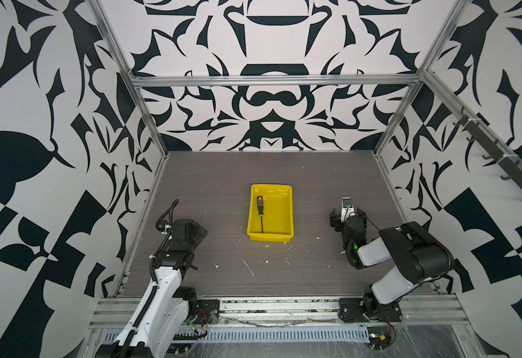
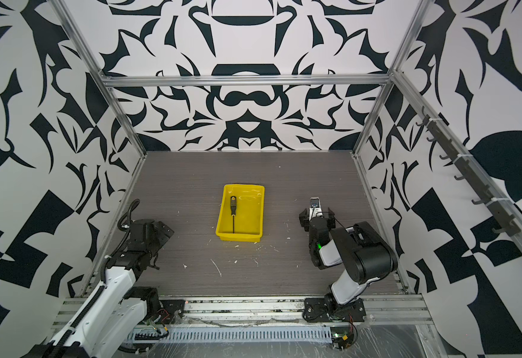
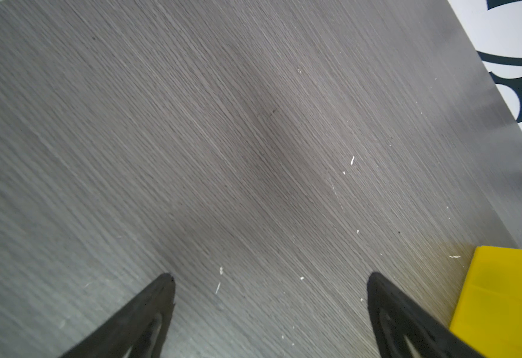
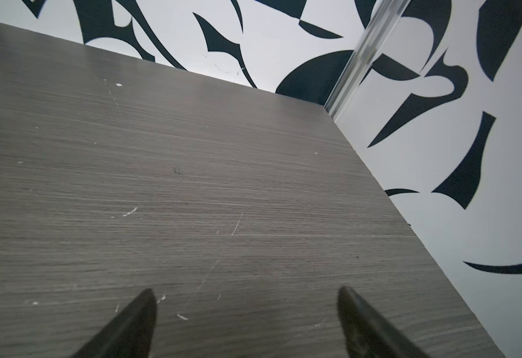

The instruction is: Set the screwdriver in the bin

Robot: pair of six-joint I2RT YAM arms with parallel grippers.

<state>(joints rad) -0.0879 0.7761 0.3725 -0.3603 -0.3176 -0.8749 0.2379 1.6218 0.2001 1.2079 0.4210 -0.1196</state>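
The yellow bin (image 1: 280,214) (image 2: 250,214) stands mid-table in both top views. The screwdriver (image 1: 259,206) (image 2: 232,206) lies inside it along its left wall, with the black, yellow-dotted handle at the far end and the thin shaft pointing at the near wall. My right gripper (image 1: 347,217) (image 4: 245,289) is open and empty, well to the right of the bin and low over bare table. My left gripper (image 3: 271,276) is open and empty over bare wood. A corner of the bin (image 3: 507,297) shows just beside one of its fingers.
The grey wood-grain table (image 1: 222,173) carries small white flecks and scratches near its front. Patterned walls and aluminium frame posts (image 4: 359,59) close in the sides and back. The left arm (image 1: 188,231) sits folded left of the bin.
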